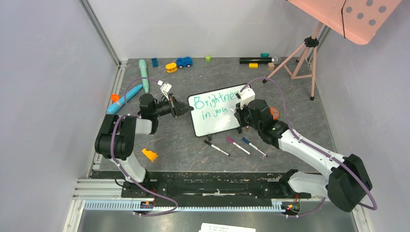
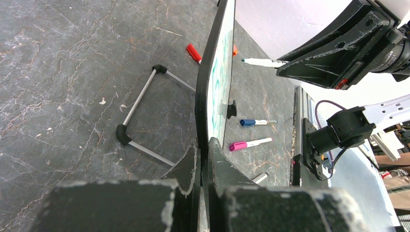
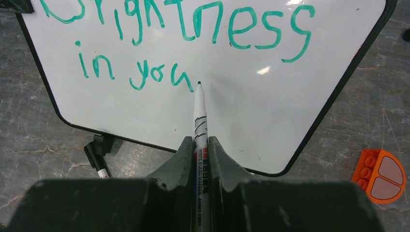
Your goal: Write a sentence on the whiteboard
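Note:
The whiteboard stands tilted on its feet mid-table. The sentence on it is teal-green handwriting. In the right wrist view the sentence reads "Brightness" with "in you" below it on the whiteboard. My right gripper is shut on a white marker, whose tip hovers over the board just right of the "u". My left gripper is shut on the whiteboard's black-framed left edge. From above, the left gripper and right gripper flank the board.
Three loose markers lie in front of the board. An orange brick sits by its right corner and an orange wedge lies near the left arm. Toys line the back. A tripod holds a pink dotted panel.

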You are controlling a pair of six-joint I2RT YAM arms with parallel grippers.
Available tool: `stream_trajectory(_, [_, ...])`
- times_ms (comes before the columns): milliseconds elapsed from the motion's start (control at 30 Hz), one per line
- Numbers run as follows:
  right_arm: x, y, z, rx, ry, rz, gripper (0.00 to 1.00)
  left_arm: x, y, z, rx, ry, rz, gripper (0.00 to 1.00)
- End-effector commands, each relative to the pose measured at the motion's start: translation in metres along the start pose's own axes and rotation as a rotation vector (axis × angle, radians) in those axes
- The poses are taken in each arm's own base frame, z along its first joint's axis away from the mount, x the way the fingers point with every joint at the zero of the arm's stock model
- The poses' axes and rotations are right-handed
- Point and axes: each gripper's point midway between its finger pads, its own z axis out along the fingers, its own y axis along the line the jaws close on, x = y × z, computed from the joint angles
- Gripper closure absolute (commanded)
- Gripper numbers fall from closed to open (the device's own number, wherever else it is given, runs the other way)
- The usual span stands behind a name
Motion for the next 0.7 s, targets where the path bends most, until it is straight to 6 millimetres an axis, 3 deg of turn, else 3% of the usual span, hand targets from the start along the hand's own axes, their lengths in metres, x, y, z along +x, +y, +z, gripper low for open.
stream_trajectory(0, [-0.016,-0.006,0.002,0.025,-0.034,-0.006,1.0,-0.003,-0.001,0.003,0.014,0.004,0.135,0.98])
stream_trajectory(667, [-0.023,0.005,0.014,-0.03,-0.033,-0.011,1.0,-0.002,-0.001,0.003,0.013,0.005,0.132,0.98])
